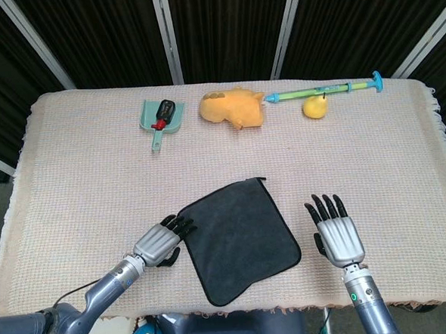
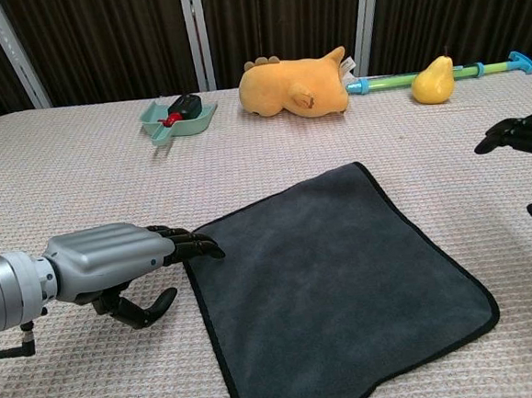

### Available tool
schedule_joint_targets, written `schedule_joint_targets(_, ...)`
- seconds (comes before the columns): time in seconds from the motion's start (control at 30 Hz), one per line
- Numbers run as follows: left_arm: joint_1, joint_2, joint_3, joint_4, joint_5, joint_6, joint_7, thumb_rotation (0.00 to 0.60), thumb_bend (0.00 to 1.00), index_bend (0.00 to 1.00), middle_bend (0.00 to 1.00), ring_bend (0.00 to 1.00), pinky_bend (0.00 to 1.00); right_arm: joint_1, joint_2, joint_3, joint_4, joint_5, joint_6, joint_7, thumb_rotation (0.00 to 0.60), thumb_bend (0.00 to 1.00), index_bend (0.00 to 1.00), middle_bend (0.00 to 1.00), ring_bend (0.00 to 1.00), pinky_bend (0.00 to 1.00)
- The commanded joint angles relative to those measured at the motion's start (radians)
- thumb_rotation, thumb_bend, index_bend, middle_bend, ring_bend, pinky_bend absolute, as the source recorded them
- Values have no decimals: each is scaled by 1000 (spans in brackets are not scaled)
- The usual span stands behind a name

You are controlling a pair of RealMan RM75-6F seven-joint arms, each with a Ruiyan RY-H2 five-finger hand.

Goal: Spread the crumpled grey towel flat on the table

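The grey towel (image 1: 239,239) (image 2: 332,277) lies spread flat near the table's front edge, a dark square with a black hem. My left hand (image 1: 162,242) (image 2: 114,262) lies palm down just left of it, fingertips touching the towel's left corner, holding nothing. My right hand (image 1: 336,232) is held open above the table right of the towel, a clear gap between them. In the chest view only its dark fingertips (image 2: 510,134) show at the right edge.
Along the far edge stand a teal dustpan (image 1: 160,116) with a small red and black item, an orange plush toy (image 1: 232,107), a yellow pear (image 1: 315,107) and a green-blue syringe toy (image 1: 326,91). A beige woven cloth (image 1: 88,183) covers the table.
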Motion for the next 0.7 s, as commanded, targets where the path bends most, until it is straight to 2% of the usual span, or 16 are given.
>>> schedule_joint_targets(0.03,-5,-5,3,4,-18,-10,17,600,673,71,20,0,62,0,1,0,-1,-1,1,0,600,545,141,77,0,36)
schedule_joint_targets(0.37,-1,5,27,-1,-70,-18,61,600,674,71,21,0,63,-1,3,2,-3,-9,8,4,600,546,141,77,0,36)
schedule_joint_targets(0.7,22,22,62,-5,-57,-3,46,600,674,71,22,0,63,-8,-2,5,2,-26,23,23,600,545,141,77,0,36)
